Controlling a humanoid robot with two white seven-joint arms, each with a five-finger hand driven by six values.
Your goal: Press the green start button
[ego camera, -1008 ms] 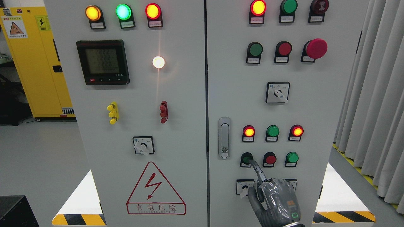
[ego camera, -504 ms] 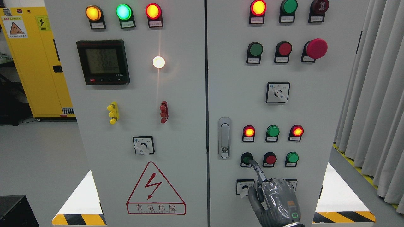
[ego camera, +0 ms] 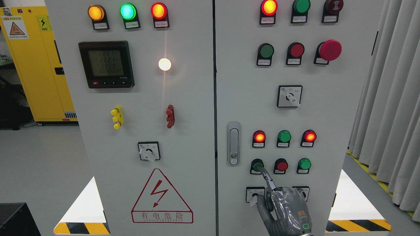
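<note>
The right hand (ego camera: pixel 285 209) hides part of the lower selector switches (ego camera: pixel 255 194). Button label plates (ego camera: pixel 264 62) are too small to read. The wrist is cut off by the bottom edge.

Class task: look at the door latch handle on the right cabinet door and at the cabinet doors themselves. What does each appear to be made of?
Door latch handle: probably metal with a satin silver finish, judging by its soft grey sheen and raised rim. Cabinet doors: likely painted sheet metal, a flat, matt light grey surface that shows only a faint glare streak from the lit white lamp.

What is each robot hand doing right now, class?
Left hand: not in view.
Right hand: index finger extended onto green start button, holding nothing.
</note>
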